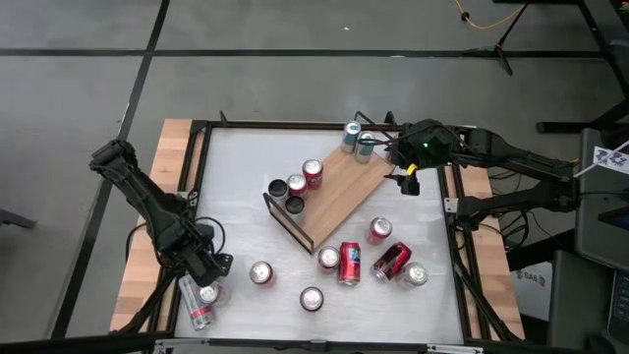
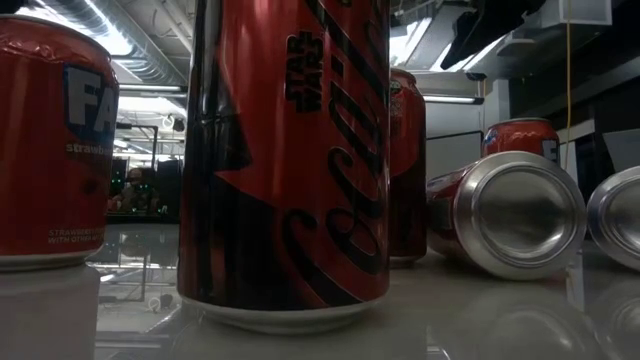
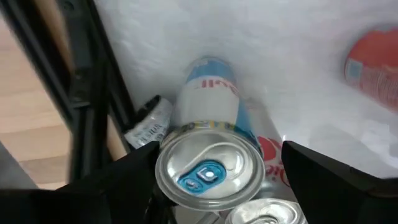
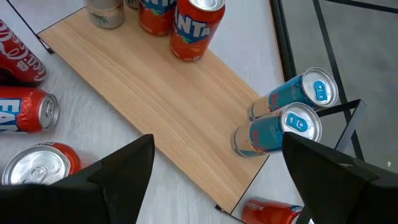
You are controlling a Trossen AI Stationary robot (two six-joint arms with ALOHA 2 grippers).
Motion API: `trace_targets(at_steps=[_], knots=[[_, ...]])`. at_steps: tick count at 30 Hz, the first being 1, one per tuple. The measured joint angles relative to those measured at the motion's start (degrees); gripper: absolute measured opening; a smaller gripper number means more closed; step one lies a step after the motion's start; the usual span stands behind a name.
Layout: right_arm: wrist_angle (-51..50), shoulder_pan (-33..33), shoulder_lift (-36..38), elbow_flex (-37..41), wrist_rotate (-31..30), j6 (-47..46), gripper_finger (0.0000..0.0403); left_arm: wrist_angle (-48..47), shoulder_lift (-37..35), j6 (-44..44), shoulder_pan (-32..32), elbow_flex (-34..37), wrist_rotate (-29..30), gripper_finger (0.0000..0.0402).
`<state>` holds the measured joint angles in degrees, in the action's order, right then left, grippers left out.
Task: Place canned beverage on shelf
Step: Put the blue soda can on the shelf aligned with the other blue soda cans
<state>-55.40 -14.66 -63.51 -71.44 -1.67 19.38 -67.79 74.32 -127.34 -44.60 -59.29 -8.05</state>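
Risk lower left: left tool, jaws open, straddles a standing can nothing gripped. Can could be knocked off tabletop edge. Right tool is held open, empty, beside shelf.

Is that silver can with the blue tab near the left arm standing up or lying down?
Standing up. The silver can stands upright on the white table, top end facing the left wrist camera, between the open left tool.

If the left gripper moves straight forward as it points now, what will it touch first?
Probably the standing silver-and-blue can: its top sits between the open left gripper's fingers, directly ahead. Exact depth is unclear.
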Motion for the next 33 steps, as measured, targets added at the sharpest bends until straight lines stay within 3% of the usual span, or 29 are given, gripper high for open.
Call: trace_targets(at_steps=[4, 10, 20, 27, 33], knots=[[0.0, 0.0, 0.0, 0.0, 0.0, 0.02, 0.0342, 5.38, 0.0, 0.76, -0.04, 2.95, -0.91, 0.0327], [0.0, 0.0, 0.0, 0.0, 0.01, 0.02, 0.0342, 6.03, 0.0, -1.42, -0.04, 5.11, -0.14, 0.0312], [1.43, 0.0, -0.15, 0.0, 0.02, 0.03, 0.0342, 6.0, -0.13, -1.55, 0.35, 5.21, -0.32, 0.0211], [4.52, 0.0, -0.57, 0.0, 0.26, 0.07, 0.0342, 4.61, -0.64, 1.83, 2.73, 3.11, 0.15, 0.021], [5.95, 0.02, -1.64, 0.0, 0.78, 0.17, 0.0342, -5.22, -1.05, 9.1, 5.96, -2.8, 0.02, 0.0211]])
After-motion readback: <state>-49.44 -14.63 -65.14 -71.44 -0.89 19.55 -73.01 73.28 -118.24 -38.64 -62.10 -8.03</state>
